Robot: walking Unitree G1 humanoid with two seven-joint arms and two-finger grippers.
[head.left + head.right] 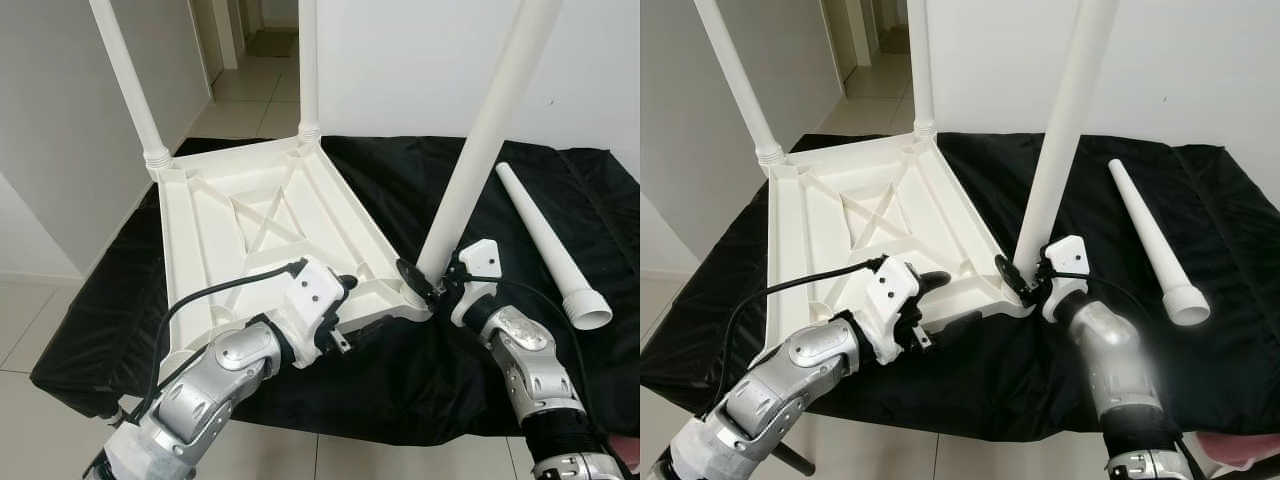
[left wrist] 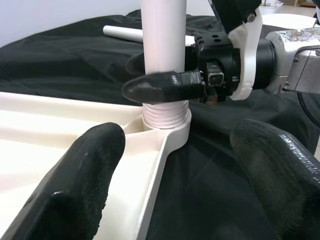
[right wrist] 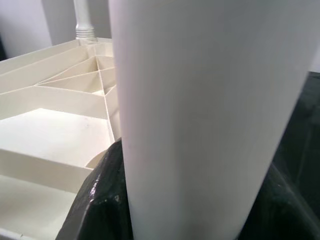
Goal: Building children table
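A white plastic table top lies upside down on a black cloth. Two white legs stand screwed in at its far corners. A third leg stands upright in the near right corner socket. My right gripper is shut on this leg just above its threaded base, and one of its fingers lies across the leg. My left gripper is open at the near rim, with its fingers spread either side of that corner. A fourth leg lies loose on the cloth at the right.
The cloth covers a low platform whose near edge drops to a tiled floor. White walls stand behind and to the left. A doorway opens onto a tiled hallway at the back.
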